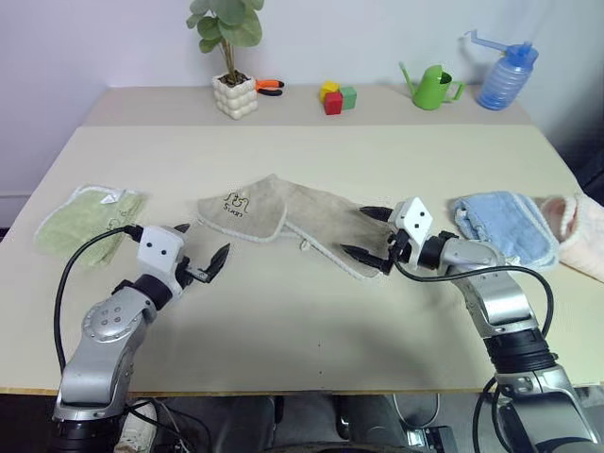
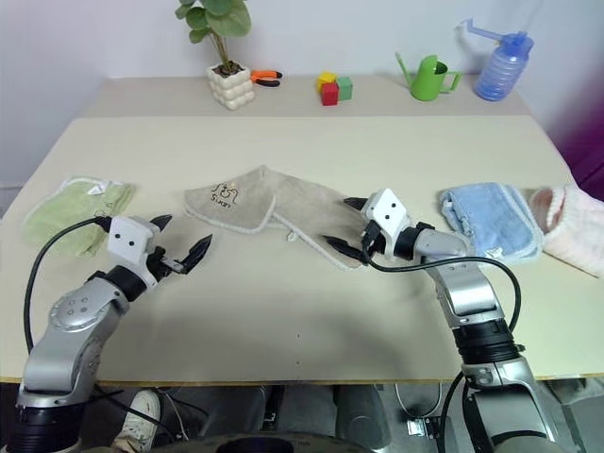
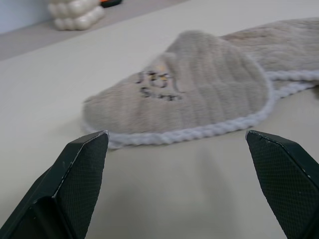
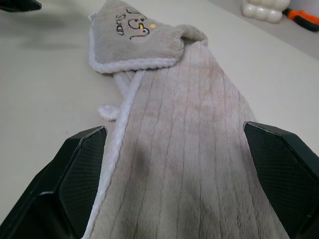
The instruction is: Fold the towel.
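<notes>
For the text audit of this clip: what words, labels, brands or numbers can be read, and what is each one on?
Dark printed logo on the folded corner of the beige terry towel: a small figure over a short word, too blurred to read.
White tag on the light green towel: too small to read.
Nothing else carries text.

I count 4 towels on the table (image 1: 311, 311): 1 beige towel (image 1: 283, 219), 1 green towel (image 1: 87, 219), 1 blue towel (image 1: 502, 225), 1 pink towel. Along the back I see 1 potted plant (image 1: 231, 52), 3 toy blocks (image 1: 336, 96), 1 green watering can (image 1: 433, 87) and 1 blue spray bottle (image 1: 506, 71). I have 2 grippers, left gripper (image 1: 203, 253) and right gripper (image 1: 366, 236).
</notes>
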